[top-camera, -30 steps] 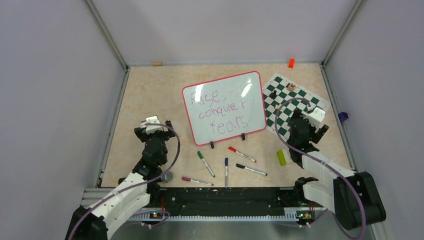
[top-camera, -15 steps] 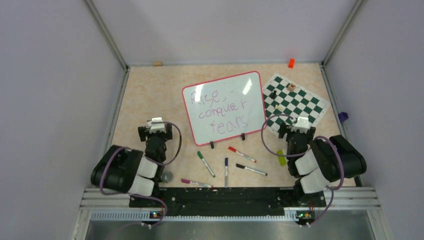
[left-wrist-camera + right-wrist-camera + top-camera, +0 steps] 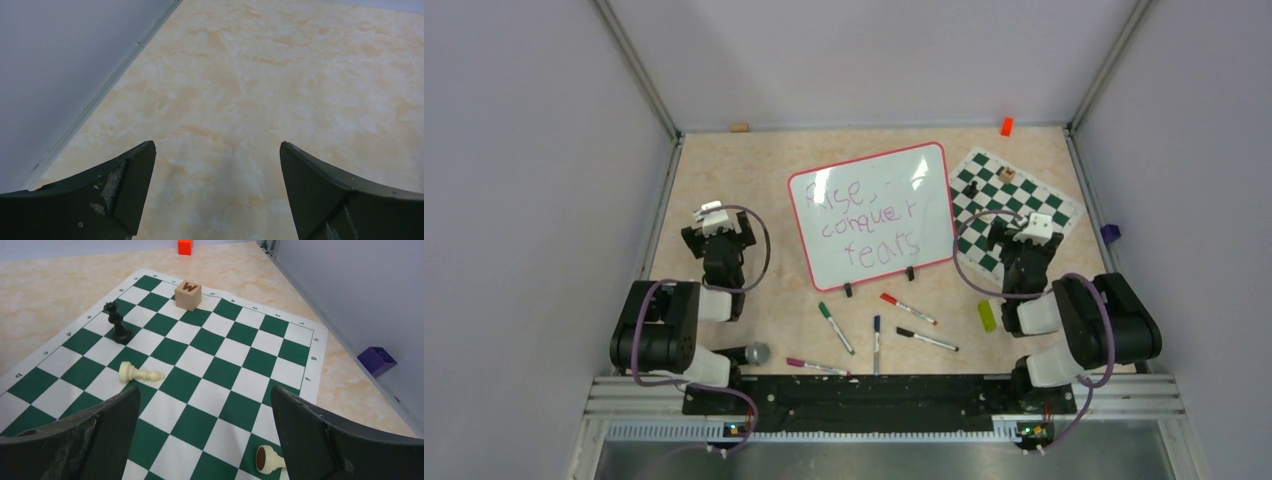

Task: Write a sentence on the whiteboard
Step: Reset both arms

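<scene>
Both arms have folded back toward their bases, left gripper [image 3: 217, 150] and right gripper [image 3: 205, 395] gaping and empty; whiteboard [image 3: 934, 225], mid-table, carries the sentence [image 3: 869, 218]; finish the retreat clear of board and pens [image 3: 835, 327].

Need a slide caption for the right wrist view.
Open right tool above chess mat: black piece upright, two white pieces lying, W block.

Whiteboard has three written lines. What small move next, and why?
Probably retract to rest: the sentence on the whiteboard looks complete, markers lie on the table, and the left end effector and right end effector are open and empty.
</scene>
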